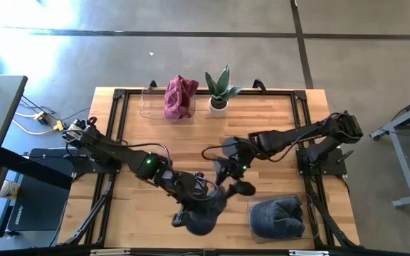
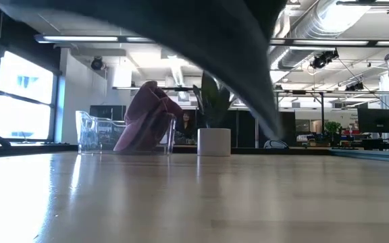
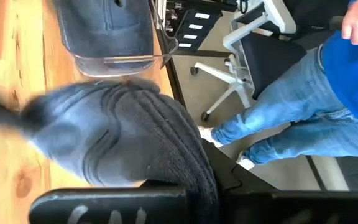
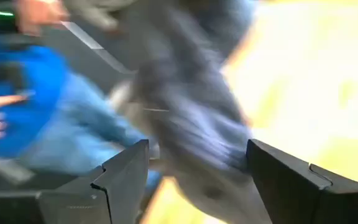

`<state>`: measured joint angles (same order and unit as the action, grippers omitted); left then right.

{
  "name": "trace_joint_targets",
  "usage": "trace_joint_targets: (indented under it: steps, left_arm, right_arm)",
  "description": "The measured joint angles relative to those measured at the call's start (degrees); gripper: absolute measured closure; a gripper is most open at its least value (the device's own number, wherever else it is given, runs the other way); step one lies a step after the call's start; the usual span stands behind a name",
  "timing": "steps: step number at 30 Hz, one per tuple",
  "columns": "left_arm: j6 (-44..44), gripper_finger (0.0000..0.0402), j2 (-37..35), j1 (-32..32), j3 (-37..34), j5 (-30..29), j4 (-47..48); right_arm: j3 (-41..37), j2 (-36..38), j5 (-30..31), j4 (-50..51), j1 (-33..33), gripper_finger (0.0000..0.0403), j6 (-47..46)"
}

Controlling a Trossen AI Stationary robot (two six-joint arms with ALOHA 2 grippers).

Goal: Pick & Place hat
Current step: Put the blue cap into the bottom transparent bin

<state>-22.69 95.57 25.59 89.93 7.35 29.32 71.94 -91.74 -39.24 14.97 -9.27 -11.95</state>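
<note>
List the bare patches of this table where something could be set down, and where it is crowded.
Bare wood: the table between the potted plant and the right arm, and the strip along its left edge. Crowded: the front middle, where the left hand is shut on a dark hat beside the open right hand, and the bin of hats.

Three hats showing: dark hat (image 1: 206,213) near front edge, blue-grey hat (image 1: 276,217) lying in clear bin (image 1: 310,229), maroon hat (image 1: 179,96) sitting in second clear bin (image 1: 148,103). One potted plant (image 1: 219,89) standing. Two arms working. One person standing (image 3: 303,106).
</note>
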Motion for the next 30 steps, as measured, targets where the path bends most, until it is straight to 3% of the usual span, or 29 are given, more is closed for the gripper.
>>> trace_joint_targets:
  steps: [2,8,11,13,18,22,25,30]
  left_arm:
    - [0.95,0.0399,0.0,0.32,0.0,-0.13,-0.02]
    - [2.17,0.0399,0.0,0.33,0.0,0.48,1.11]
    - [3.02,0.0399,0.0,0.3,0.0,-0.34,1.89]
    - [3.37,0.0399,0.0,0.3,0.0,-0.39,2.01]
    - [1.08,0.0399,0.0,0.34,0.0,0.31,2.97]
    - [0.42,0.0399,-0.41,1.44,0.0,1.09,3.01]
    - [0.4,0.0399,-0.57,2.3,0.0,1.25,2.82]
    - [2.07,0.0399,-0.55,3.36,0.0,-0.36,-0.02]
  right_arm:
    - [-0.01,0.02,4.18,1.6,-0.16,0.0137,3.08]
    - [-0.02,-1.21,2.94,-2.4,-4.42,0.0133,11.88]
    - [-0.02,-1.29,8.91,-2.74,-5.97,0.0133,12.2]
    - [-0.02,-1.25,9.65,-3.16,-6.47,0.0133,11.68]
    - [-0.02,0.08,-1.04,-3.03,-7.02,0.0133,6.24]
    - [-0.02,1.05,-2.53,-3.03,-7.87,0.0133,3.42]
    - [-0.02,1.9,1.23,-3.5,-8.33,0.0133,2.8]
    - [-0.02,2.16,15.09,-3.29,-9.49,0.0132,0.77]
